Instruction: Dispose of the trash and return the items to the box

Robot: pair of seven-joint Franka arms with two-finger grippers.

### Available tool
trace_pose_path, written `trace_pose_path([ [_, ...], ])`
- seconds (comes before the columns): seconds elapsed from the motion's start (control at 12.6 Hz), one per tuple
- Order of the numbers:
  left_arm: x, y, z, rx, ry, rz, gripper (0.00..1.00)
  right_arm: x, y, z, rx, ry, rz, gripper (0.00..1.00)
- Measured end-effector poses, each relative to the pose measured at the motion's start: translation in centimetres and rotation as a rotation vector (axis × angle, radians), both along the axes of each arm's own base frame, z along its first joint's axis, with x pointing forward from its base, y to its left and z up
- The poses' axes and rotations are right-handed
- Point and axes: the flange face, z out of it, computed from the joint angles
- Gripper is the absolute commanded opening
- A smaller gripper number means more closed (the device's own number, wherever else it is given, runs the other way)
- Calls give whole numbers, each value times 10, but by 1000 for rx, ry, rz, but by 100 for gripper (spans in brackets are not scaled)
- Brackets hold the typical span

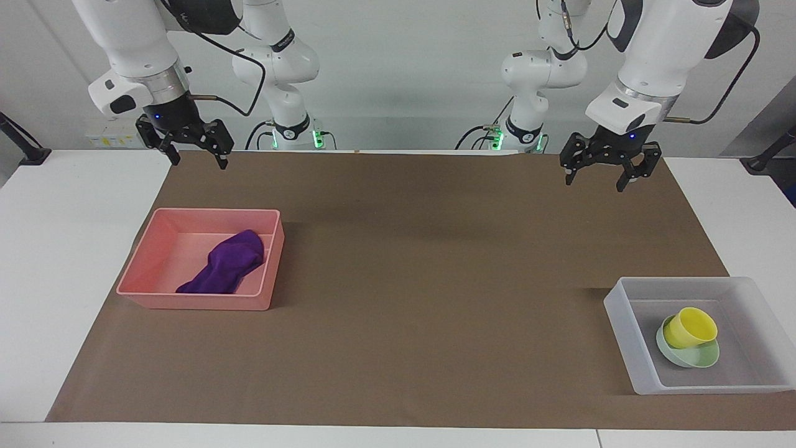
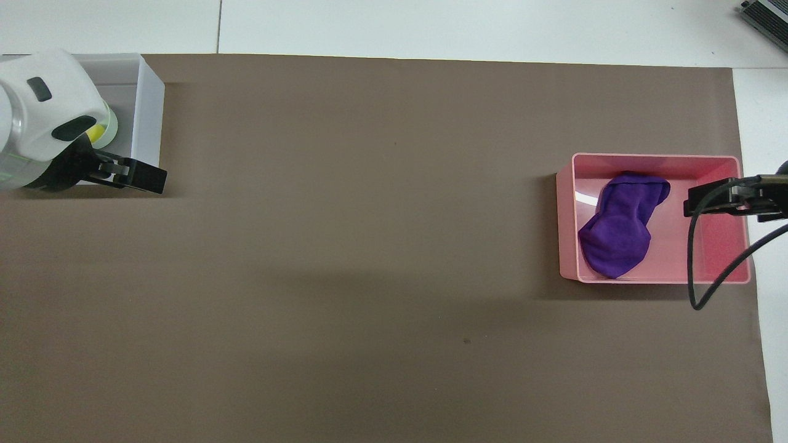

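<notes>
The purple cloth (image 1: pixel 227 264) lies crumpled in the pink tray (image 1: pixel 193 303); it also shows in the overhead view (image 2: pixel 619 231). The yellow cup (image 1: pixel 690 326) lies tilted in the mint-green bowl (image 1: pixel 699 358), both inside the frosted box (image 1: pixel 634 348). In the overhead view the left arm hides most of the box (image 2: pixel 148 104), and only slivers of the cup (image 2: pixel 95 132) and the bowl (image 2: pixel 111 123) show. My left gripper (image 1: pixel 594 183) (image 2: pixel 132 175) is open and empty, raised over the mat at the left arm's end. My right gripper (image 1: pixel 199 162) (image 2: pixel 708 200) is open and empty, raised over the pink tray's outer edge at the right arm's end.
A brown mat (image 1: pixel 435 280) covers most of the white table (image 1: pixel 62 249). The pink tray (image 2: pixel 652 158) stands toward the right arm's end and the box toward the left arm's end. Between them the mat is bare.
</notes>
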Motion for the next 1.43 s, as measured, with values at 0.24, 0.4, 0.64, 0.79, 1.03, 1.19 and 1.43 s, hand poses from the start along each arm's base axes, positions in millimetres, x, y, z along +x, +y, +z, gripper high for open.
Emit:
trace_pose_path([
  [0.24, 0, 13, -1, -6, 25, 25, 100, 0, 0, -1, 0, 1, 0, 100],
  [0.4, 3, 30, 0, -7, 24, 54, 100, 0, 0, -1, 0, 2, 0, 100],
  [0.64, 3, 43, 7, -8, 11, 75, 100, 0, 0, -1, 0, 2, 0, 100],
  [0.79, 1, 45, 6, -5, 29, 77, 100, 0, 0, -1, 0, 2, 0, 100],
  [1.03, -2, 45, 4, 0, 56, 76, 100, 0, 0, -1, 0, 3, 0, 100],
  [1.19, -2, 42, 3, 0, 58, 71, 100, 0, 0, -1, 0, 3, 0, 100],
  [1.43, -3, 38, 4, 1, 58, 63, 100, 0, 0, -2, 0, 3, 0, 100],
])
